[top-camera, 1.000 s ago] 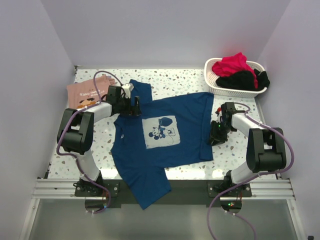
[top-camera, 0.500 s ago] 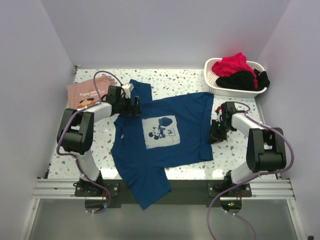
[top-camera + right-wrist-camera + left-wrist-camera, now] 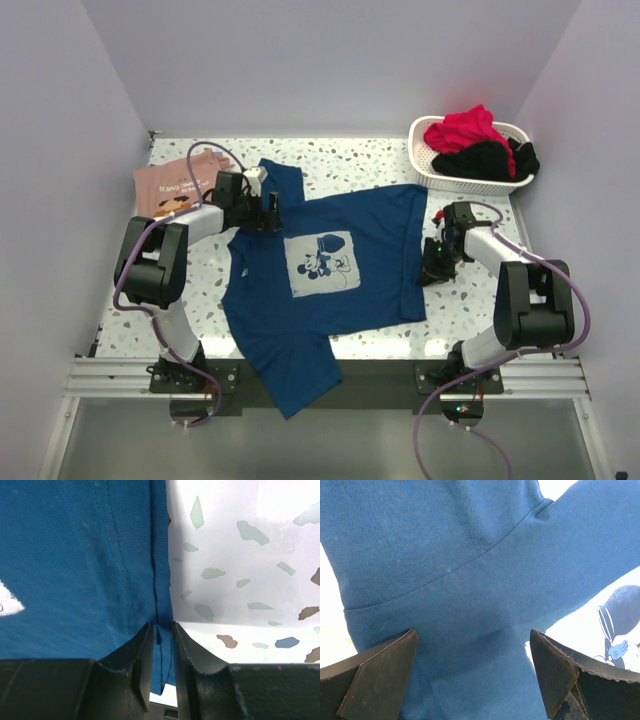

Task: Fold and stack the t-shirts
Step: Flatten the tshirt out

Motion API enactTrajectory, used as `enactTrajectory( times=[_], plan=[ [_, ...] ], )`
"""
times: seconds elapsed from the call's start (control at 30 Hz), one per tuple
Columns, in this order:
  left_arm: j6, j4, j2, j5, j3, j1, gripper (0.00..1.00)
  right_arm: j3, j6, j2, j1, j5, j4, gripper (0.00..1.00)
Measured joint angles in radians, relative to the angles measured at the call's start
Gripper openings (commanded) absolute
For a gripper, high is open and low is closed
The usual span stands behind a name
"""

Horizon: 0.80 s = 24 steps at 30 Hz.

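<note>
now, my right jaws are nearly closed, pinching the hem edge of the dark blue t-shirt (image 3: 330, 265). it lies spread print-up across the desk (image 3: 360, 160), one sleeve drooping over the near edge. my left jaws stand wide apart over the shoulder seam, holding nothing. to fold cleanly, i judge the left should close on that seam before both lift together, keeping the cloth taut. open room lies toward the middle. the salmon-pink t-shirt (image 3: 170, 185) sits just beyond my left side and the laundry basket (image 3: 455, 181) in the far right corner, so i'd sweep inward.
</note>
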Motion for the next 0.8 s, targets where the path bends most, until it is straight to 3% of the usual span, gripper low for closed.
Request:
enactTrajectory(
  times=[0.3,0.6,0.8],
  plan=[
    [0.000,0.006,0.003,0.005,0.000,0.000,1.00,0.001,0.000,-0.010,0.000,-0.002,0.000,0.21],
    [0.000,0.010,0.004,0.011,0.000,0.003,1.00,0.001,-0.001,-0.010,0.000,-0.009,0.001,0.01],
    [0.000,0.016,0.006,0.015,0.000,0.004,1.00,0.001,-0.004,-0.008,0.000,-0.010,0.001,0.00]
  ],
)
